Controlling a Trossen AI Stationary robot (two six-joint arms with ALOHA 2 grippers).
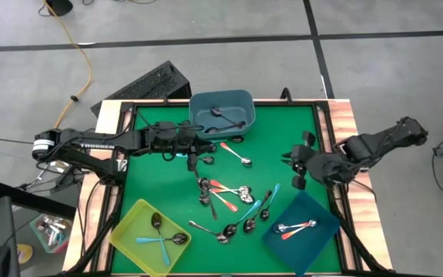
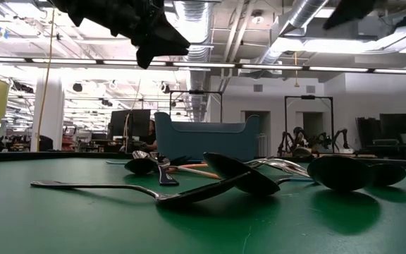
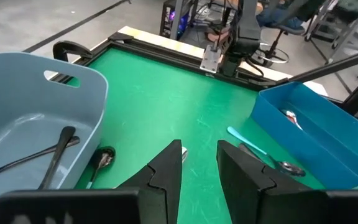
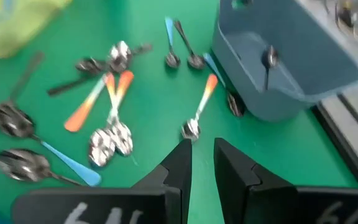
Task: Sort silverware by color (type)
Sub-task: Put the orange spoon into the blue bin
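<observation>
Dark spoons (image 3: 55, 152) lie in the grey-blue bin (image 3: 17, 81); left pincer (image 3: 199, 163) gapes empty beside it.

Both arms are dark, near-black jointed links. The left arm (image 1: 98, 143), at the frame's left, carries white lettering along one link and a pale ring at its base. Each gripper's fingers (image 3: 166, 177) are black, angular wedges.

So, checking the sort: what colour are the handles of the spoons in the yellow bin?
Light blue, clearest in the high view: light-blue-handled spoons in the yellow plastic bin.
</observation>
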